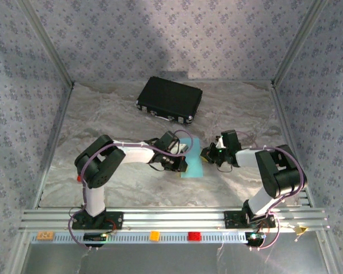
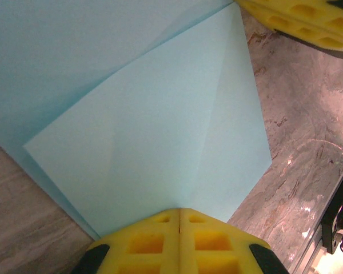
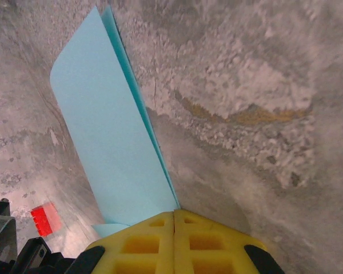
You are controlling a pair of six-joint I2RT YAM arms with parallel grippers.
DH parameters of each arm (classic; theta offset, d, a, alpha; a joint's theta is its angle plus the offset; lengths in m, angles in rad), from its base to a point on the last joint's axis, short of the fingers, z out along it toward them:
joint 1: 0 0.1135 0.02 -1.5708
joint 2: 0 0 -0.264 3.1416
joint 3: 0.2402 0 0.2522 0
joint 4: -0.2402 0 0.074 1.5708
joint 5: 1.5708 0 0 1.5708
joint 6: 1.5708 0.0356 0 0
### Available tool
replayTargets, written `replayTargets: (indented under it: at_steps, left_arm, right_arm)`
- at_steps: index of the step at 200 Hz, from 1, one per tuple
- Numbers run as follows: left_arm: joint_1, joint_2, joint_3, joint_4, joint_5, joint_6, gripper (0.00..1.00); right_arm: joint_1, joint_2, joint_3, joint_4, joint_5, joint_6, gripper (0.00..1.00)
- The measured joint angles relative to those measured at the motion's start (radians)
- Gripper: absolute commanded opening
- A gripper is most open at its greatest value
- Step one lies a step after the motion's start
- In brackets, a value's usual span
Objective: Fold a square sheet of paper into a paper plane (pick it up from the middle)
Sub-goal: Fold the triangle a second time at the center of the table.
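Note:
The light blue sheet of paper [image 1: 193,162] lies partly folded on the marble table between the two grippers. In the left wrist view the paper [image 2: 160,125] shows a diagonal flap and creases running to my left gripper [image 2: 180,210], whose yellow fingers are shut with the paper at their seam. My left gripper [image 1: 182,155] sits at the sheet's left edge. My right gripper [image 1: 208,154] meets the sheet's right edge. It is shut [image 3: 174,212] on a doubled edge of the paper [image 3: 108,131], which stands up from the table. The right gripper's fingers [image 2: 308,17] show at the top right of the left wrist view.
A black rectangular case [image 1: 170,99] lies at the back of the table. Orange [image 1: 154,234] and red [image 1: 194,236] blocks sit on the aluminium rail at the near edge; the red block [image 3: 43,220] also appears in the right wrist view. Patterned walls enclose the table.

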Motion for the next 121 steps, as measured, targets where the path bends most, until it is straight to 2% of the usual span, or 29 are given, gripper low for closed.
replayTargets:
  at_steps: [35,57,90,121]
  left_arm:
    - [0.000,0.000,0.000,0.000,0.002,0.000,0.00]
    - [0.002,0.000,0.000,-0.001,0.004,0.003,0.00]
    - [0.002,0.000,0.000,-0.001,0.006,0.003,0.00]
    - [0.002,0.000,0.000,-0.001,0.007,0.004,0.00]
  right_arm:
    - [0.003,-0.083,-0.005,-0.015,0.021,-0.003,0.09]
    - [0.044,-0.121,-0.005,-0.013,0.021,-0.005,0.09]
    - [0.116,-0.096,-0.005,-0.014,0.018,-0.008,0.07]
    - [0.111,-0.037,-0.006,-0.013,0.023,-0.008,0.05]
